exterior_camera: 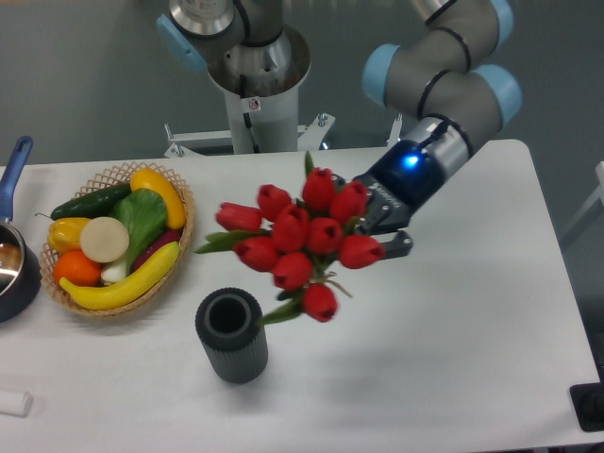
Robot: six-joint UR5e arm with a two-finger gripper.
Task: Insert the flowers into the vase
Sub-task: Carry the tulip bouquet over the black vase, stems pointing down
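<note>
The flowers [300, 241], a bunch of red tulip heads with green leaves, hang in the air above the table, heads towards the camera and left. My gripper [385, 226] is shut on the stems at the bunch's right side; the stems are mostly hidden behind the heads. The vase [231, 335], a dark grey ribbed cylinder with an open round mouth, stands upright on the white table [453, 321] below and to the left of the bunch. The lowest tulip is just right of the vase mouth and above it.
A wicker basket [118, 236] of fruit and vegetables sits at the left. A blue-handled pot [14, 255] is at the far left edge. A small white object [14, 403] lies at the front left. The arm's base [253, 75] stands at the back.
</note>
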